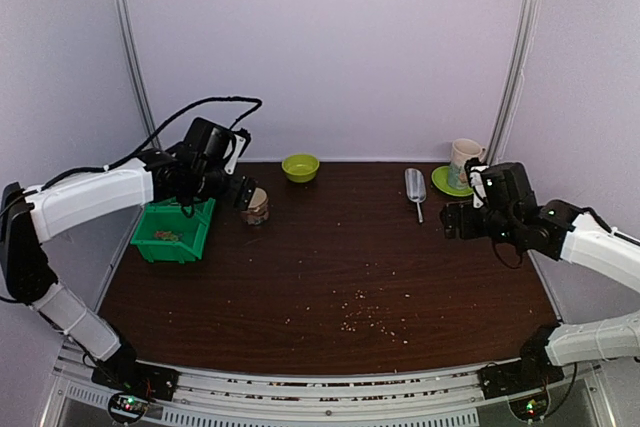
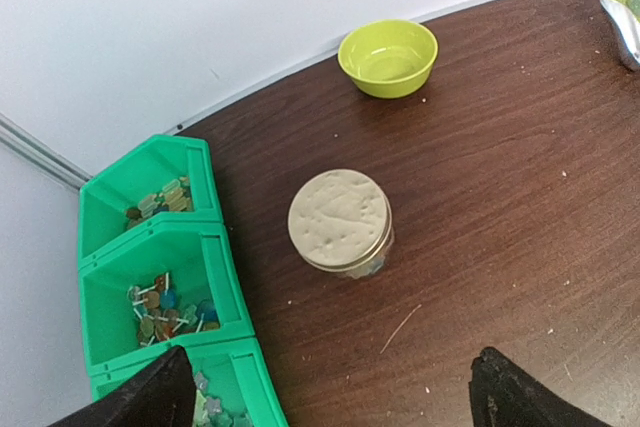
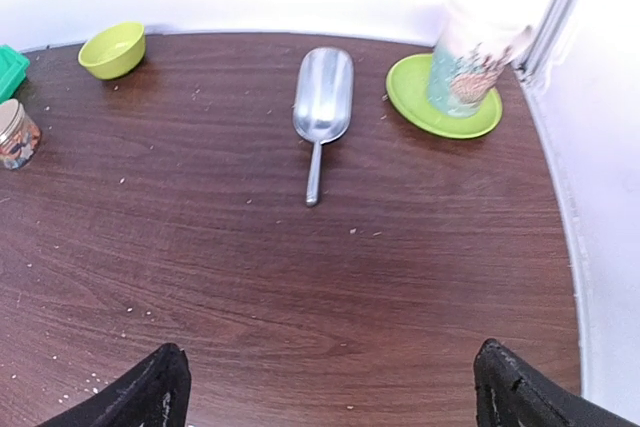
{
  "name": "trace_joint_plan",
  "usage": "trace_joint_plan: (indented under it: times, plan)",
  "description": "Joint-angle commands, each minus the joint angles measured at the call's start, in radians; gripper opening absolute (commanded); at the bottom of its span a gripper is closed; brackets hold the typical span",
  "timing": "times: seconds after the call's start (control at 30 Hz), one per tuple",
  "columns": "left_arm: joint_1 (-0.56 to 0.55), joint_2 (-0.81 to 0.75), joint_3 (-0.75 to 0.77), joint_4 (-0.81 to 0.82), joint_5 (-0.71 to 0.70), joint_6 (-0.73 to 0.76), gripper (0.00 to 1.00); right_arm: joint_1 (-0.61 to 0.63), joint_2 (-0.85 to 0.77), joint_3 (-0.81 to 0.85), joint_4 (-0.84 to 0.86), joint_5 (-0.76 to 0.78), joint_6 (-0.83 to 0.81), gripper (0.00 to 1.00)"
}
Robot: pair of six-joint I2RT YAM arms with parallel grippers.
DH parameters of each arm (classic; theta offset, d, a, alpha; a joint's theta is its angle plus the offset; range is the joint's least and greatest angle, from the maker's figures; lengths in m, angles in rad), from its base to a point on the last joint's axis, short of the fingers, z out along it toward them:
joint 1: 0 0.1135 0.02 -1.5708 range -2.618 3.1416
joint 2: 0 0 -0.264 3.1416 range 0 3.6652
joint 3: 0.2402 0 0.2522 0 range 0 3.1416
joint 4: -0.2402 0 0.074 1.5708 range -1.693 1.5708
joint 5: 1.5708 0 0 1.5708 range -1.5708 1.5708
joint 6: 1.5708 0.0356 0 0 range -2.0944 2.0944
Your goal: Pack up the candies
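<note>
- We see the left end effector [image 2: 332, 392] hanging above the left rear of the dark brown wooden desk [image 1: 330, 257]. Its two black fingers are spread wide, with nothing between them.
- The right end effector [image 3: 330, 382] hovers over the right side of the desk. Its jaws are spread wide too, and only bare wood shows in the gap.
- The small wrapped candies [image 2: 165, 309] in mixed colours lie in loose heaps inside the green plastic bin with three compartments [image 2: 150, 232]. The bin sits against the desk's left edge.
- A short clear glass jar with a pale round lid [image 2: 340, 222] stands upright just right of the bin, not touching it. In the right wrist view, mixed colours show through its wall.
- A lime-green round bowl [image 2: 388, 55] sits near the desk's back edge, close to the white wall and well apart from the jar.
- A silver metal scoop [image 3: 322, 107] lies flat between the bowl and a lime-green round plate [image 3: 415, 112], its handle pointing toward the near edge.
- The plate sits by the back right corner, and a pale printed cup [image 3: 465, 67] stands on it beside the metal frame post.
- The middle of the desk, from the scoop to the near edge, is open wood dotted with tiny pale crumbs [image 1: 365, 319].
</note>
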Motion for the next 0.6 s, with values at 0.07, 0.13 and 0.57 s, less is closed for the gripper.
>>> trace_joint_plan:
  times: [0.07,0.13,0.57]
  plan:
    - [0.000,-0.217,-0.142,-0.042,-0.018,-0.070,0.98,0.006,-0.145,0.002,-0.104,0.120,-0.057,1.00]
    - [0.001,-0.300,-0.198,-0.056,-0.043,-0.088,0.98,0.006,-0.207,-0.020,-0.104,0.113,-0.070,0.99]
    - [0.005,-0.885,-0.543,-0.130,-0.131,-0.210,0.98,0.007,-0.569,-0.176,-0.094,0.072,-0.136,0.99]
